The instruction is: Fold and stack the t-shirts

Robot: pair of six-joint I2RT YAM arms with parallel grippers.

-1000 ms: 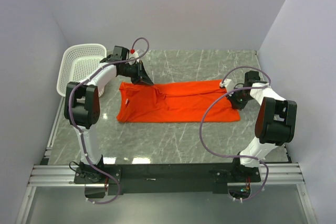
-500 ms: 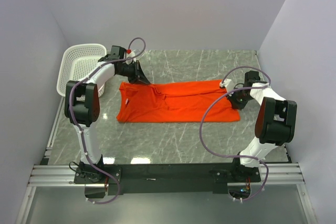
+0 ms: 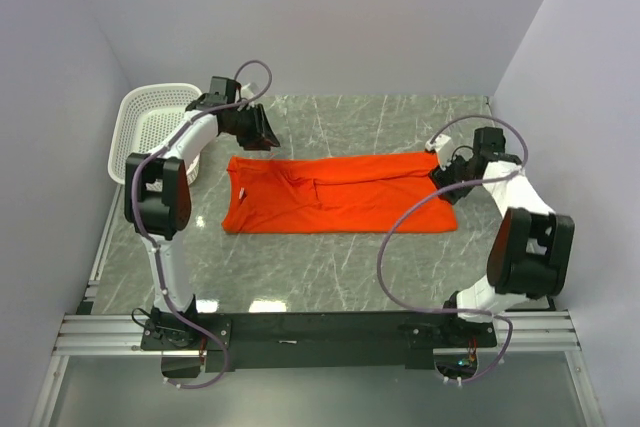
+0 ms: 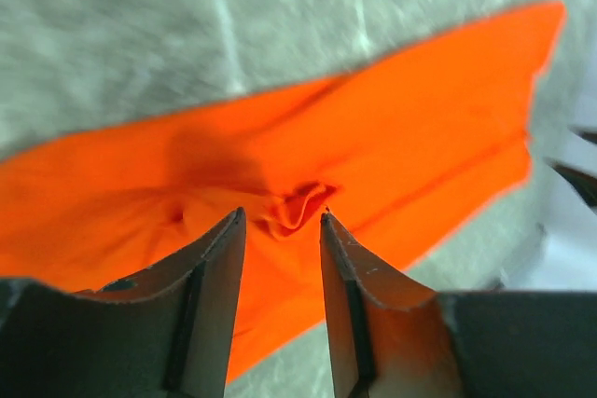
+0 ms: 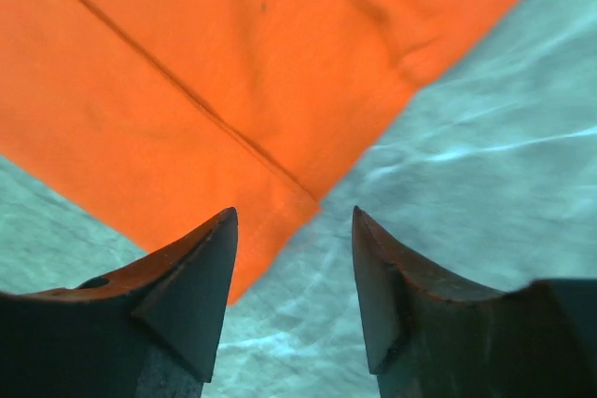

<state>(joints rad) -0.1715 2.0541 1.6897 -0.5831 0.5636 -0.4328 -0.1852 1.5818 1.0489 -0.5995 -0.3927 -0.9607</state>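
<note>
One orange-red t-shirt (image 3: pixel 335 197) lies flat on the marble table as a long band folded lengthwise. My left gripper (image 3: pixel 262 136) hovers open over the shirt's far left corner. In the left wrist view the shirt (image 4: pixel 401 118) shows a small pucker (image 4: pixel 298 207) just beyond my gripper (image 4: pixel 280 218), whose jaws hold nothing. My right gripper (image 3: pixel 447 174) stands open over the shirt's right end. In the right wrist view a corner of the shirt (image 5: pixel 187 72) lies below the gripper (image 5: pixel 294 218), with bare table between the jaws.
A white perforated basket (image 3: pixel 150 127) stands at the table's far left, beside the left arm. Grey marble table (image 3: pixel 330 267) shows in front of and behind the shirt. Walls close in the left, back and right sides.
Both grippers have opened and let go of the shirt. The left gripper has pulled back toward the far left, and the right gripper has risen off the shirt's right end.
</note>
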